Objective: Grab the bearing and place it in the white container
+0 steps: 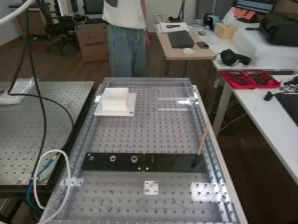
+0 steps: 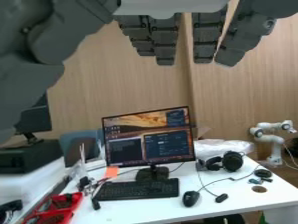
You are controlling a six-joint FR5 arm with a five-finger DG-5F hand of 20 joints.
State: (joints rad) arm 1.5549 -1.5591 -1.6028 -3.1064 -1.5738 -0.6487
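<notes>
Before you: one robot hand (image 2: 164,45), wrist view, fingers straight and spread. Bearings (image 1: 134,159), small, ring-like, three in a row, on a black plate (image 1: 103,165) laid across your perforated table (image 1: 120,135). One white container (image 1: 115,95), toward the table's far end, on a white base (image 1: 130,111). One thin stick (image 1: 203,140), tilted, near the black plate's other end.

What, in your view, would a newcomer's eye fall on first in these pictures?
Probably the hand in the wrist view, its dark fingers straight, and the lit monitor on a white desk beyond. In the high view, the white container stands out near the far end of the bench, and nearer the camera lies a black strip holding small round metal parts.
</notes>
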